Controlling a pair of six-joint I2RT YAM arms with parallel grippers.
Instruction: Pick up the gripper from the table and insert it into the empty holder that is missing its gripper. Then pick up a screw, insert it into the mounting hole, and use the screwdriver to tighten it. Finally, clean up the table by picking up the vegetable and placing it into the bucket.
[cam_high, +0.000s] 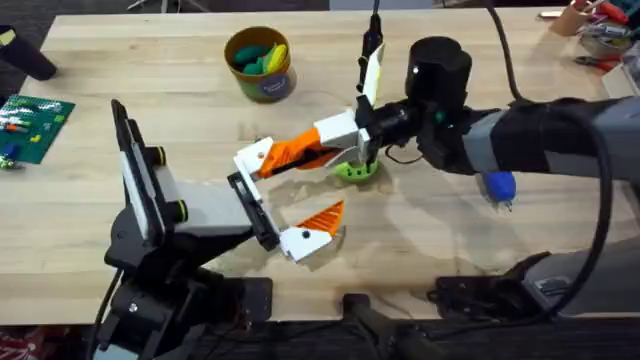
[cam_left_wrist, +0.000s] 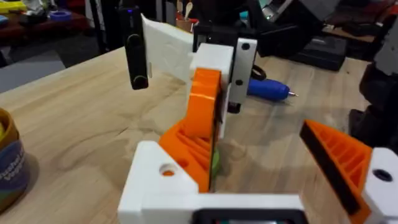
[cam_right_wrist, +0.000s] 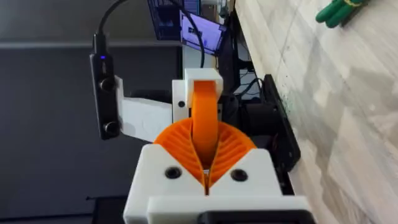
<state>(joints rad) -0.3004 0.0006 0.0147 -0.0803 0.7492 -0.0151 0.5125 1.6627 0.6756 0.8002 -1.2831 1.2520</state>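
two orange pads of the right gripper (cam_high: 345, 143) are closed on the gripper (cam_high: 262, 158) at the table (cam_high: 150, 90) middle. left gripper (cam_high: 290, 205) is open, raised above the table. bucket (cam_high: 259, 63) stands near the far edge.

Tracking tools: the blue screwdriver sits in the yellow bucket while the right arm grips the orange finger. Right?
Not quite. The screwdriver lies on the table, not in the bucket, as the left wrist view shows. The right arm's fingers do grip the orange finger.
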